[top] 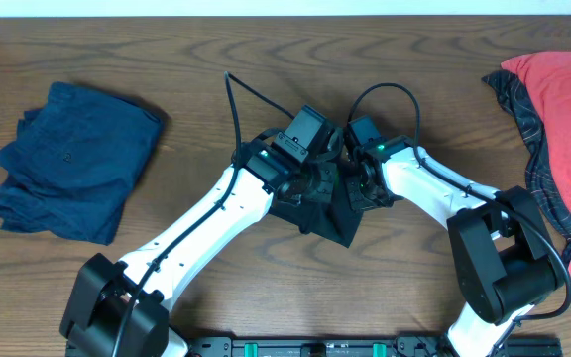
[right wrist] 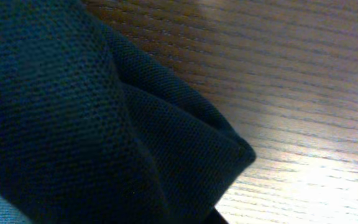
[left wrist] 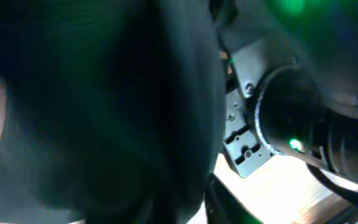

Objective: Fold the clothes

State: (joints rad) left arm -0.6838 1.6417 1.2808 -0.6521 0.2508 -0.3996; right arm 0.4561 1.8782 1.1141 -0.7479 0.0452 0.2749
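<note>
Black shirt [top: 330, 226] bunched at centre of brown wood-grain table [top: 216, 59]. Left gripper [top: 315, 193] and right gripper [top: 357, 190] buried in it, jaw state unreadable. Navy garment [top: 72, 159] left, red garment [top: 568, 109] and plaid garment [top: 528, 124] at right edge.

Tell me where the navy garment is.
In the overhead view, the navy garment lies roughly folded on the left of the table, well apart from the black shirt at centre.

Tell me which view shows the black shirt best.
The overhead view. Only it shows the black shirt as a whole, a bunched heap on the table, though partly hidden. The right wrist view gives a sharp close-up of its folds and weave but no outline. The left wrist view shows the shirt only as a dark blur.
</note>
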